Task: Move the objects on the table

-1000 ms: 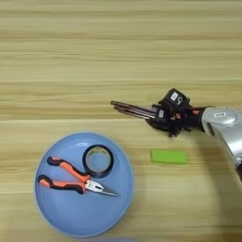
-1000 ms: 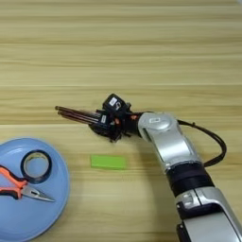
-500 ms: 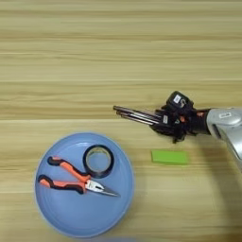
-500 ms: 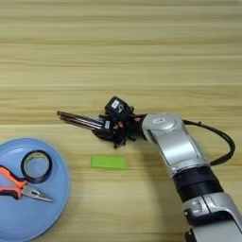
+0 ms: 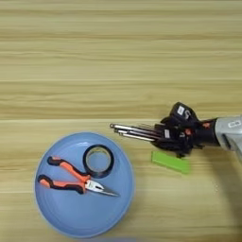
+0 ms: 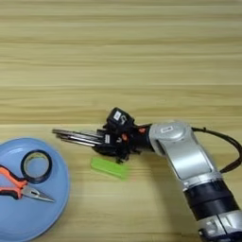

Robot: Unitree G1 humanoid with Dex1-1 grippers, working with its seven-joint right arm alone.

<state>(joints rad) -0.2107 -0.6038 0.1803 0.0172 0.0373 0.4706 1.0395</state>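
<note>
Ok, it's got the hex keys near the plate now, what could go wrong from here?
1. The hex keys stick far out of the gripper, held at one end only; they could swing or slip loose.
2. Their tips are close to the plate rim; going lower could catch it and shove the plate.
3. The green block lies right beside the gripper; a descent here could knock it.

The place looks like a robotics lab or workshop bench. A silver robot forearm (image 6: 189, 160) trailing a black cable reaches over a bare wooden table (image 5: 118, 56), and left of it a blue plate (image 5: 66, 212) holds pliers (image 5: 75, 177) and a roll of black tape (image 5: 98, 160).
</note>
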